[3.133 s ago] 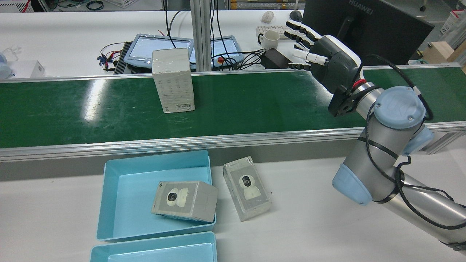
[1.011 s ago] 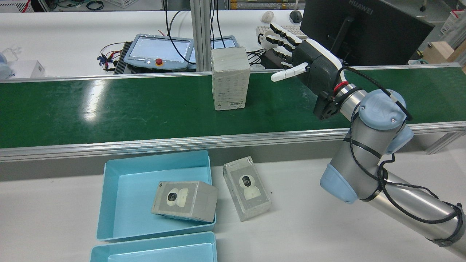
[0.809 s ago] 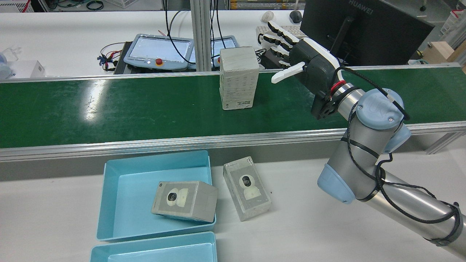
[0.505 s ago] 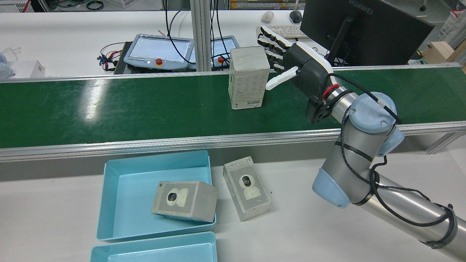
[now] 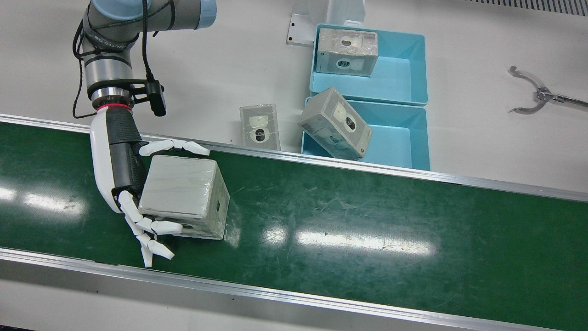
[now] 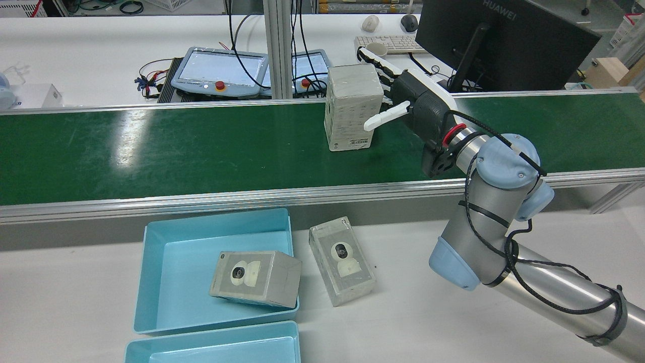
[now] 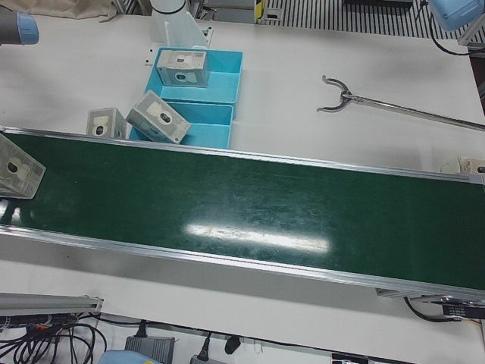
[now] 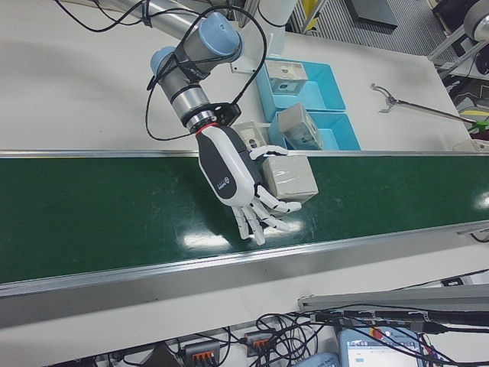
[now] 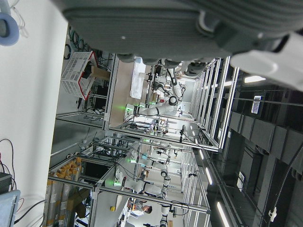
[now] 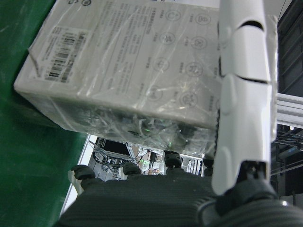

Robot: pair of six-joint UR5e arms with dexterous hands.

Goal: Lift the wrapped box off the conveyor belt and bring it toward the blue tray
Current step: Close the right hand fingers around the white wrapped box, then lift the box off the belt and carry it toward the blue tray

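Silver arm (image 6: 549,295) with pale-blue joint caps, black cable — black-and-white right hand (image 5: 120,165), red wrist ring.

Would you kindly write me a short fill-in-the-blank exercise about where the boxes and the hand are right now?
1. The wrapped box stands on the ____ conveyor belt.
2. The ____ hand has its fingers on either side of that box.
3. One box lies on the white table just outside the blue ____.

Missing words: green; right; tray
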